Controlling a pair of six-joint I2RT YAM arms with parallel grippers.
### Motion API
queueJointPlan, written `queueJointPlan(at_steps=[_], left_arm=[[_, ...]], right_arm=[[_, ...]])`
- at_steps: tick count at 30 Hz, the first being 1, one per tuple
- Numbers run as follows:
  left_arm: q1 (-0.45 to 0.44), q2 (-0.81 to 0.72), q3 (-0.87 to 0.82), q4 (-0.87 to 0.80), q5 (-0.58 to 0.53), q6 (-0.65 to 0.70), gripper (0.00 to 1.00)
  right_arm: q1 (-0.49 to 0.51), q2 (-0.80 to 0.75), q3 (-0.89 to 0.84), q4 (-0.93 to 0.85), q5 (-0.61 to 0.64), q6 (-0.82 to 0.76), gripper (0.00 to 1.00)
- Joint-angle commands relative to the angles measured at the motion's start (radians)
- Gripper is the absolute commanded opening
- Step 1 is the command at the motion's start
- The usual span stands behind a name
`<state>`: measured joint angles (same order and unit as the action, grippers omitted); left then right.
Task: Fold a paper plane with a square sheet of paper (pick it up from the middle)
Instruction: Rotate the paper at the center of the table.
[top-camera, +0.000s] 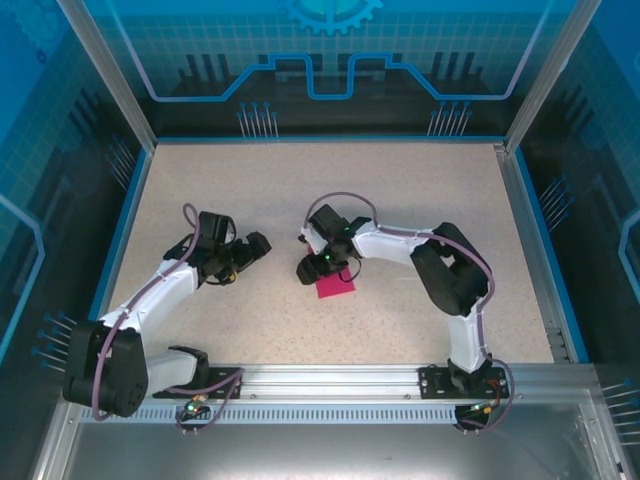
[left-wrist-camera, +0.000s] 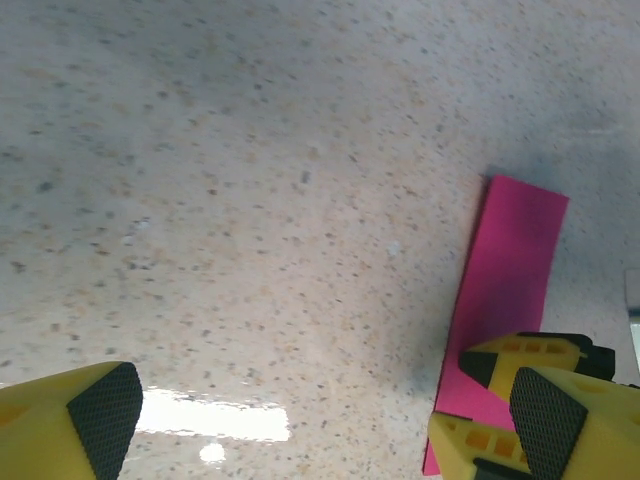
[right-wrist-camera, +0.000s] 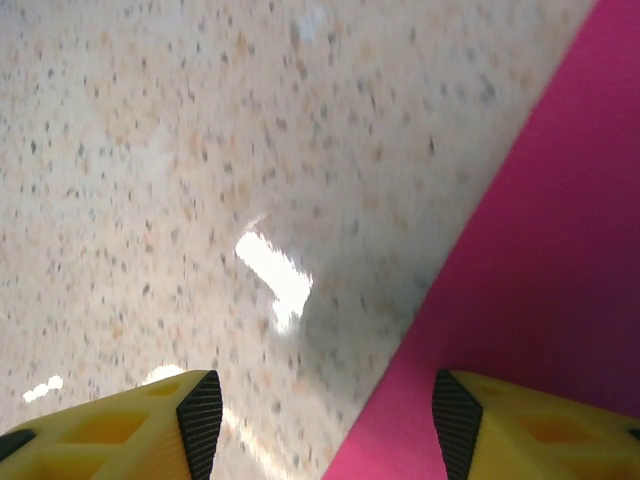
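Top external view first: we see the left arm (top-camera: 150, 295) rise from its base at the near-left corner and lean forward and inward, bent at the elbow, with the left gripper (top-camera: 255, 243) pointing towards the middle of the table (top-camera: 420, 190). The right arm (top-camera: 455, 280) climbs from its base, folds sharply at the elbow and stretches leftward, ending in the right gripper (top-camera: 308, 268) low over the table's middle. The two grippers are near each other but apart.

The paper (top-camera: 335, 285) lies flat just beside the right gripper, on its near side, partly under it. It is thin, matte, magenta-pink, with straight edges and sharp corners. From the left wrist we see it as a narrow slanted strip (left-wrist-camera: 505, 280).

From the right wrist, the right gripper (right-wrist-camera: 325, 420) is partly open, one finger above the paper (right-wrist-camera: 540, 250) and the other above bare table. We cannot tell whether it touches the sheet. The left gripper (left-wrist-camera: 320, 420) is spread wide and grips nothing.

The fingers (right-wrist-camera: 110, 430) are yellow plastic with black cross-hatched pads (right-wrist-camera: 200, 420). The table is beige, speckled and glossy enough to show glare.
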<state>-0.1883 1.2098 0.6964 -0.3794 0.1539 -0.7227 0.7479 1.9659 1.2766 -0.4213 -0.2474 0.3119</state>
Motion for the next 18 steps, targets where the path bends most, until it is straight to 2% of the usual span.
queueJointPlan(at_steps=[1,4,7,9,13,18], left_arm=[[-0.050,0.016,0.010,0.037,0.049,0.030,0.98],[-0.114,0.043,0.029,0.079,0.055,0.013,0.98],[-0.184,0.082,0.052,0.137,0.062,0.008,0.93],[-0.222,0.117,0.065,0.186,0.068,-0.020,0.85],[-0.270,0.191,0.059,0.340,0.111,-0.115,0.65],[-0.308,0.314,0.101,0.429,0.150,-0.157,0.54]], right_arm=[[-0.031,-0.133,-0.084,0.077,-0.047,0.094,0.61],[-0.048,-0.290,-0.248,0.261,-0.038,0.264,0.64],[-0.063,-0.413,-0.341,0.228,0.104,0.348,0.69],[-0.090,-0.475,-0.391,0.196,0.155,0.381,0.71],[-0.158,-0.529,-0.499,0.191,0.096,0.419,0.71],[-0.203,-0.533,-0.562,0.232,0.026,0.465,0.68]])
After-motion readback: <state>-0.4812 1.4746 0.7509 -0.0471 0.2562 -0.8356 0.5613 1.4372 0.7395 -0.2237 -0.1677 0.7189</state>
